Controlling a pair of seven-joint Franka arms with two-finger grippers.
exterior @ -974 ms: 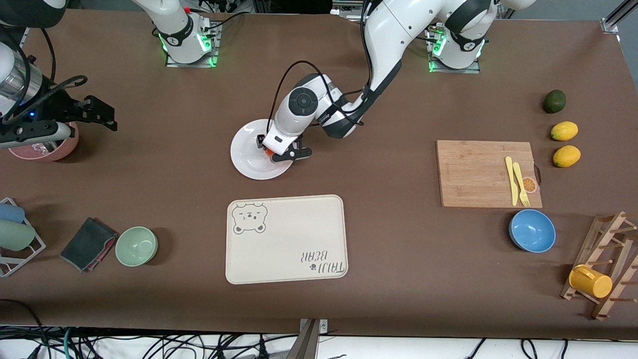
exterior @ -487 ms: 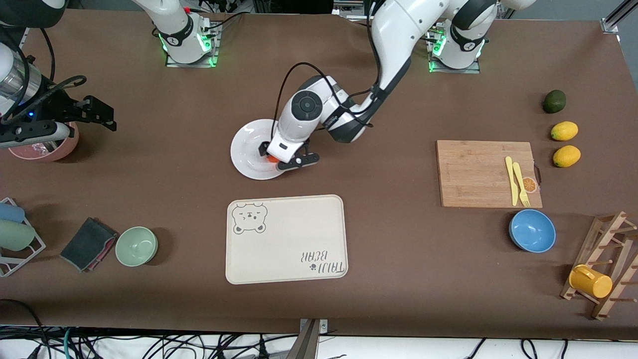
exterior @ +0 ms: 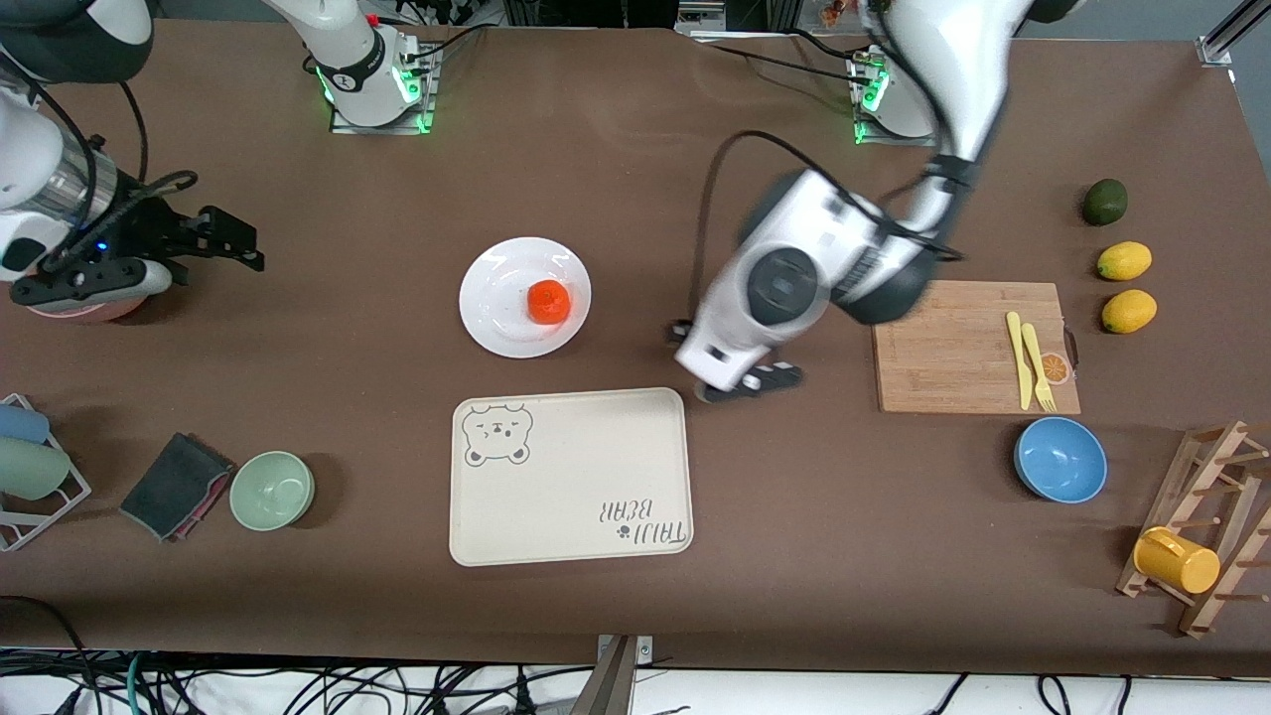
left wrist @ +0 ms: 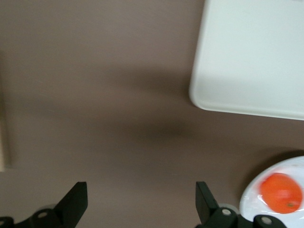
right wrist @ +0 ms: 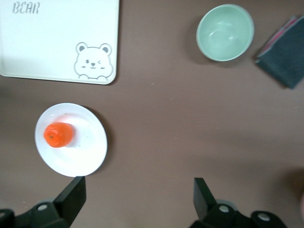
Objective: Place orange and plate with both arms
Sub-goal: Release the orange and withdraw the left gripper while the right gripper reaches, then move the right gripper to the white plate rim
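Note:
The orange (exterior: pixel 548 302) lies on the white plate (exterior: pixel 496 288) in the middle of the table. My left gripper (exterior: pixel 735 382) is open and empty over bare table between the plate and the cutting board, by a corner of the tray. Its wrist view shows the orange (left wrist: pixel 281 192) on the plate (left wrist: pixel 251 209) off to one side of the gripper (left wrist: pixel 141 202). My right gripper (exterior: pixel 243 241) is open and empty over the table at the right arm's end. Its wrist view shows the gripper (right wrist: pixel 140 194), the plate (right wrist: pixel 83 147) and the orange (right wrist: pixel 58 135).
A beige bear tray (exterior: pixel 571 477) lies nearer the camera than the plate. A cutting board (exterior: pixel 943 343) with yellow cutlery, a blue bowl (exterior: pixel 1059 459), lemons (exterior: pixel 1124 261) and a mug rack (exterior: pixel 1201 536) are at the left arm's end. A green bowl (exterior: pixel 272 490), cloth (exterior: pixel 174 485) and pink bowl (exterior: pixel 89 303) are at the right arm's end.
My left gripper let go of the orange, which stays on the plate, and swung away toward the cutting board. My right gripper shifted slightly toward the plate.

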